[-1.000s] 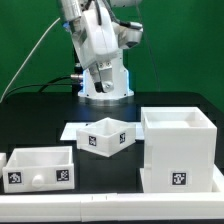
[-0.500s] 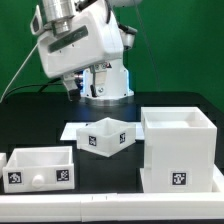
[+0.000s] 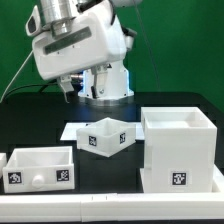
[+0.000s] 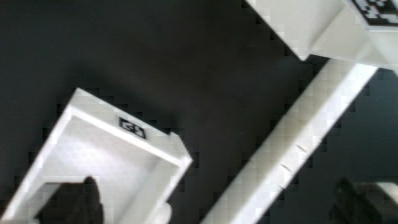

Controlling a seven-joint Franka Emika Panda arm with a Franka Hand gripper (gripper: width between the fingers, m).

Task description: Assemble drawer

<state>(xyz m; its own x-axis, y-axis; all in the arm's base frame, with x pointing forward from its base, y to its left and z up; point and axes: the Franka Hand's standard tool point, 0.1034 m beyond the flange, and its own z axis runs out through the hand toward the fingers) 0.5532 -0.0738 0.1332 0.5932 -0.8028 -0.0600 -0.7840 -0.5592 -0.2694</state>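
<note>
The white cube-shaped casing [image 3: 178, 148] stands at the exterior view's right, with a tag on its front. One shallow tray [image 3: 40, 168] sits at the front left, and a second tray [image 3: 105, 136] sits in the middle, turned at an angle. My gripper [image 3: 66, 88] hangs high over the table's left part, well above the trays and touching nothing. In the wrist view the gripper [image 4: 217, 205] is open and empty, with dark fingertips [image 4: 71, 200] wide apart. Below it lies the left tray [image 4: 107, 160], and a corner of the casing [image 4: 329, 25] shows.
The marker board [image 3: 72, 131] lies flat under and beside the middle tray. A white ledge [image 3: 110, 208] runs along the table's front edge and also shows in the wrist view [image 4: 311, 130]. The arm's base [image 3: 105, 85] stands at the back, with a cable at the back left.
The arm has swung towards the exterior view's left over the last second and has shifted only slightly in the last half second. The drawer parts have not moved.
</note>
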